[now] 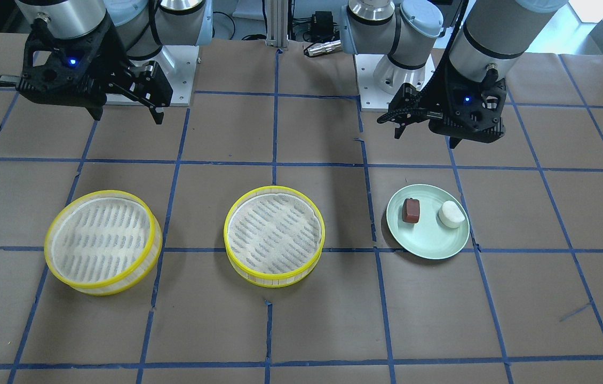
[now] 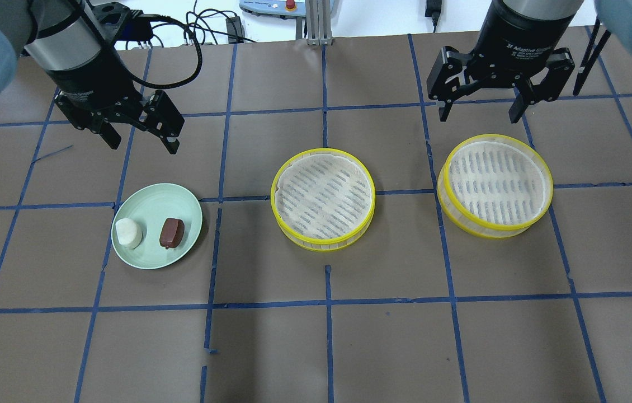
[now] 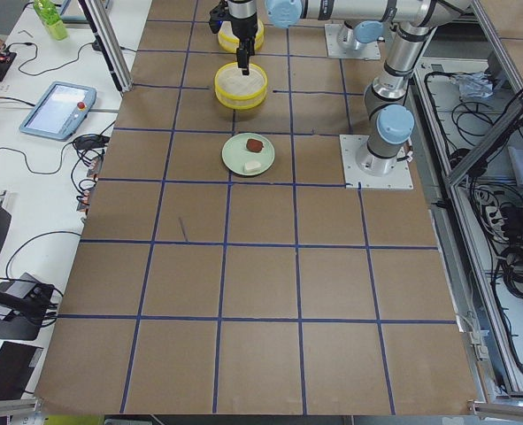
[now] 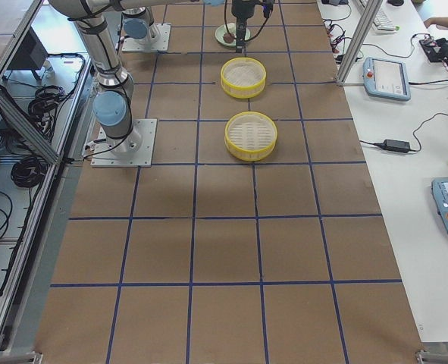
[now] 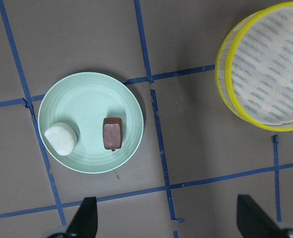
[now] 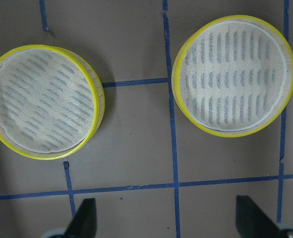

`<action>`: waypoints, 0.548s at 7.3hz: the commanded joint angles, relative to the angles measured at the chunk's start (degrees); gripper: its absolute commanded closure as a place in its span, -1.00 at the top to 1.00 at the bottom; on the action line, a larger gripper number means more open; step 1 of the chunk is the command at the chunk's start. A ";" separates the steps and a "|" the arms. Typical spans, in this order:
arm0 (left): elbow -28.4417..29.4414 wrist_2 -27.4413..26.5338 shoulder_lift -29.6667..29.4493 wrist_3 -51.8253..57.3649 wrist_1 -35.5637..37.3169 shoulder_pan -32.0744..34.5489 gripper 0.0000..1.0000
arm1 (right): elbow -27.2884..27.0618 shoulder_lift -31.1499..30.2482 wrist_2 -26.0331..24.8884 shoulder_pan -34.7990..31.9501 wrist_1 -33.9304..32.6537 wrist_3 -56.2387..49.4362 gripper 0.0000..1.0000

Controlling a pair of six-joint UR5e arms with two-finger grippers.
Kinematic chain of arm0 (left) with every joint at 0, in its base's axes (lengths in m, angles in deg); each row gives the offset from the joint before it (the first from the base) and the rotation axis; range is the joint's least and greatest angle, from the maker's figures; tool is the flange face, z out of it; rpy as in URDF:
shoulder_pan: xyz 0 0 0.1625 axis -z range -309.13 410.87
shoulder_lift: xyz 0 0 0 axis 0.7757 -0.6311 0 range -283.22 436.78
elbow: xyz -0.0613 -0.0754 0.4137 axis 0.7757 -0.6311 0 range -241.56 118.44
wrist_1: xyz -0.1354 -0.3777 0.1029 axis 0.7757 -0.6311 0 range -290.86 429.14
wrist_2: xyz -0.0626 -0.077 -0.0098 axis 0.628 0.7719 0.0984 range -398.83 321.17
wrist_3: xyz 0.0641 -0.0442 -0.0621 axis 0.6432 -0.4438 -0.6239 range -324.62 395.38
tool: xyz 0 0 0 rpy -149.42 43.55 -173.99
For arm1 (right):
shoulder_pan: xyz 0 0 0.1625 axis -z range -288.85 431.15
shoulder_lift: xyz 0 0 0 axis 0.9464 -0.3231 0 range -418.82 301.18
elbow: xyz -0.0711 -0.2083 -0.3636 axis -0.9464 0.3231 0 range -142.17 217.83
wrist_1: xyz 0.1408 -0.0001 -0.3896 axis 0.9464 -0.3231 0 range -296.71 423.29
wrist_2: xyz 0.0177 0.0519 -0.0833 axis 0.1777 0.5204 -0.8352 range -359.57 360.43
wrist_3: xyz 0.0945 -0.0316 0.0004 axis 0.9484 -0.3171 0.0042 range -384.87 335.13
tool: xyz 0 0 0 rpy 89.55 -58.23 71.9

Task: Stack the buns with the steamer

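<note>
Currently a white bun (image 2: 128, 233) and a reddish-brown bun (image 2: 171, 233) sit apart on a green plate (image 2: 148, 256) on the counter (image 2: 327, 336). A yellow-rimmed steamer (image 2: 322, 198) stands near the plate, with a second steamer (image 2: 495, 184) beyond. The left arm (image 2: 78, 61) and right arm (image 2: 523, 33) hover above, jaws wide, holding nothing.

In the left wrist view the steamer tray (image 5: 265, 74) runs off the right edge. Only the fingertips (image 5: 84, 218) of the left gripper (image 5: 169, 220) show, at the bottom edge. In the right side view the right gripper partly hides the plate (image 4: 223, 34).
</note>
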 commanded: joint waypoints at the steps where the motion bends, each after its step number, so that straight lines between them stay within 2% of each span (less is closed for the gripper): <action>1: -0.06 -0.02 0.03 0.42 0.09 -0.04 1.00 | 0.00 0.00 0.05 0.04 0.00 -0.05 1.00; 3: -0.76 -0.98 0.12 1.99 -0.35 -1.79 1.00 | 0.53 0.26 0.23 1.96 -0.70 -0.92 0.99; 4: -3.11 -0.81 0.38 1.83 -0.26 -2.24 1.00 | 0.53 0.27 -0.21 5.63 -0.27 -3.45 0.95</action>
